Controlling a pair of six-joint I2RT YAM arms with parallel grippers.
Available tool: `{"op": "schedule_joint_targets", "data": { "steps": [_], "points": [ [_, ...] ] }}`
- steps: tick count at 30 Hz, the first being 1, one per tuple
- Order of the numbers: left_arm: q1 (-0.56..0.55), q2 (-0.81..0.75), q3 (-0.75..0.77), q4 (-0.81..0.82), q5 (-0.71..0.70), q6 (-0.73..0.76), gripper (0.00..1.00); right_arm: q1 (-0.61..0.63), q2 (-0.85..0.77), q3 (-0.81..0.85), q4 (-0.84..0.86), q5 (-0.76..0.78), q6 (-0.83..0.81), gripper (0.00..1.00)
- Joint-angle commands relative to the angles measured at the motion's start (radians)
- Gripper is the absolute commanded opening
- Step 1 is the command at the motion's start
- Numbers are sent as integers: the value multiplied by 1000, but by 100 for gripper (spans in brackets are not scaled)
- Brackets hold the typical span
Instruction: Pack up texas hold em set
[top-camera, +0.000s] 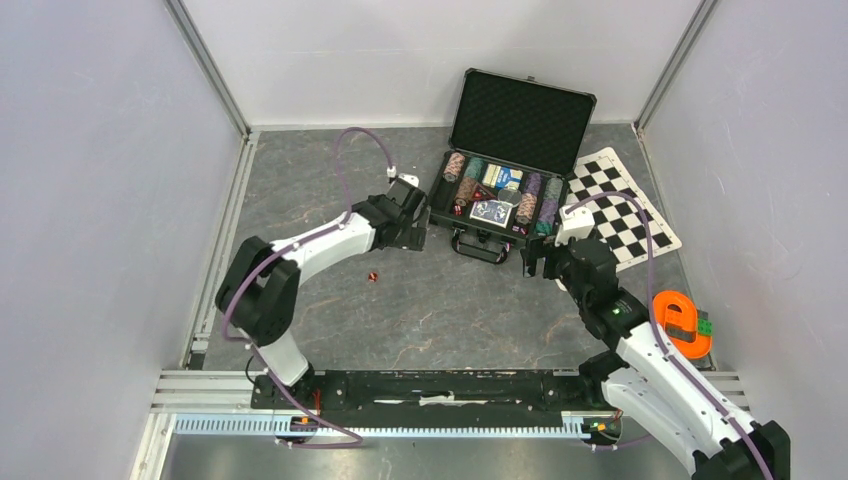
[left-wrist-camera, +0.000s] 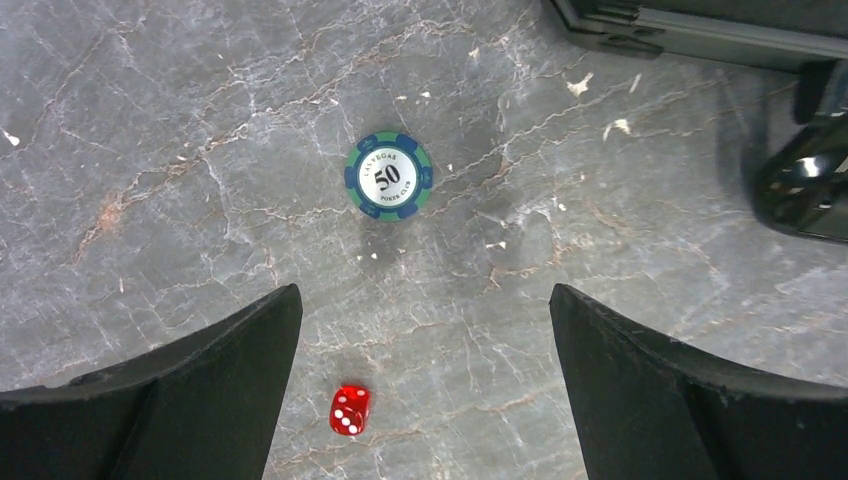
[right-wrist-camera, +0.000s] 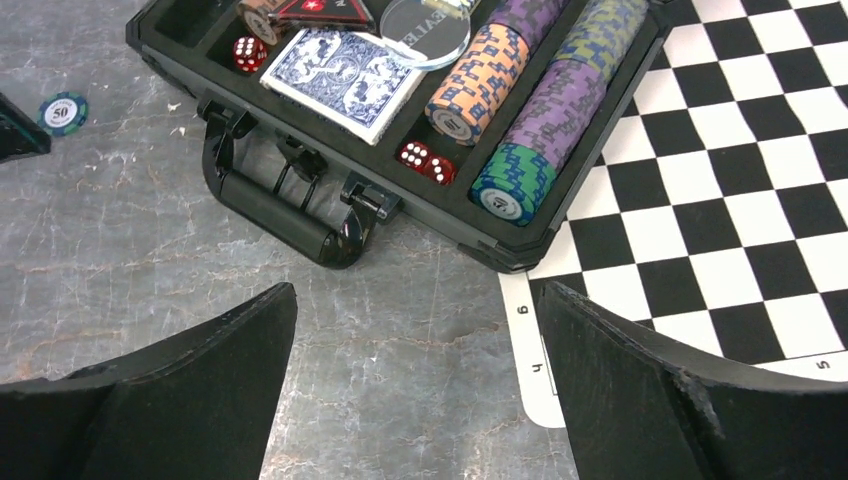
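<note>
Both left jaws and right jaws apart, empty; loose chip (left-wrist-camera: 389, 176) flat on counter (left-wrist-camera: 150, 150): thin, rigid, light, probably slick, so pinch across its rim.

The black case (top-camera: 520, 110) is standing open on the table (top-camera: 420, 300), lid raised. Striped chip rows (right-wrist-camera: 482, 82), a blue card deck (right-wrist-camera: 345, 68) and red dice (right-wrist-camera: 426, 161) are lying inside. One green-blue 50 chip (left-wrist-camera: 389, 176) and one red die (left-wrist-camera: 350, 410) are lying loose outside.

Left tool (left-wrist-camera: 425, 292), right tool (right-wrist-camera: 418, 290) — both spread wide, empty.
</note>
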Motion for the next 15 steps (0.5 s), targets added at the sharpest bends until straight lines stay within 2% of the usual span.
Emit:
{"op": "schedule_joint_targets", "data": {
  "steps": [1, 7, 15],
  "points": [
    [14, 86, 91, -92, 8, 75, 100, -2, -39, -35, 31, -42, 11, 96],
    [59, 221, 221, -165, 88, 75, 95, -2, -39, -47, 57, -121, 6, 95],
    [153, 312, 328, -215, 221, 82, 86, -2, -33, -55, 66, -143, 0, 94]
  ]
}}
